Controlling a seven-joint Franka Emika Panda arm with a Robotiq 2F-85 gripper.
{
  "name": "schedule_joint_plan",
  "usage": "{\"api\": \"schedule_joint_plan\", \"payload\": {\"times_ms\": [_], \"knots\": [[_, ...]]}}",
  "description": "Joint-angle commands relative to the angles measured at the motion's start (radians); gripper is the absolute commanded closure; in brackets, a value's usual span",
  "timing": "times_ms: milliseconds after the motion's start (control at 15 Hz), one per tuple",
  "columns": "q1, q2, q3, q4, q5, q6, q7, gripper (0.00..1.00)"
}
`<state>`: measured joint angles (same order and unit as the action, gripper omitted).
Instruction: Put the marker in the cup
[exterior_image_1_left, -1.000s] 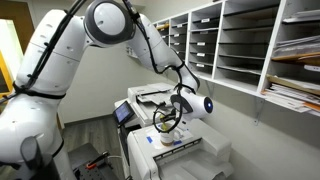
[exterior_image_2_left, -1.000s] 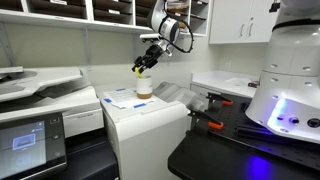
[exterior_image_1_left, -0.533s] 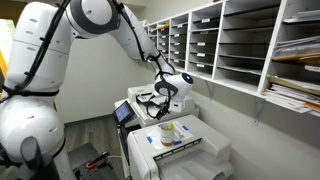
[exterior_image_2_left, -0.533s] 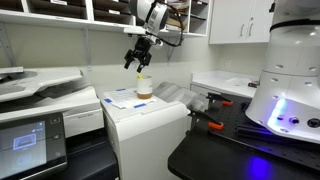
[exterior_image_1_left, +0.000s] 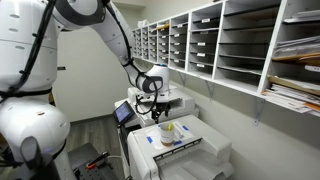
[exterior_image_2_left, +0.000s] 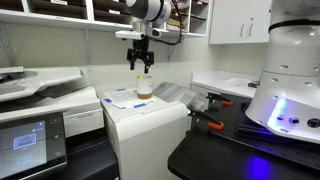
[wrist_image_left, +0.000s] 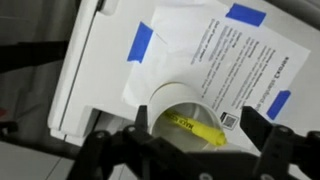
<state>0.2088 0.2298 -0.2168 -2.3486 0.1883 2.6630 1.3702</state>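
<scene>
gripper (exterior_image_2_left: 140, 60): hangs above the cup, fingers pointing down, jaws spread wide, holding nothing
cup (exterior_image_2_left: 144, 88): whitish, round, upright, straight below the gripper and apart from it; stands on a printed paper sheet (wrist_image_left: 235, 60)
marker (wrist_image_left: 194, 127): yellow, inside the cup, leaning with one end out over its rim in the wrist view
paper sheet: blue tape patches (wrist_image_left: 141, 42) at its corners, flat on the white copier (wrist_image_left: 95, 80)
wall shelving (exterior_image_1_left: 240, 45): behind the copier
</scene>
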Motion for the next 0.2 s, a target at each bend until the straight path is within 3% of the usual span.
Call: {"api": "schedule_joint_plan", "payload": {"times_ms": [0,133], "knots": [[0.156,-0.045,-0.180,-0.029,-0.362,-0.023,0.332,0.00],[0.212,-0.060,-0.247,-0.009,-0.600,-0.087,0.529,0.00]]}}
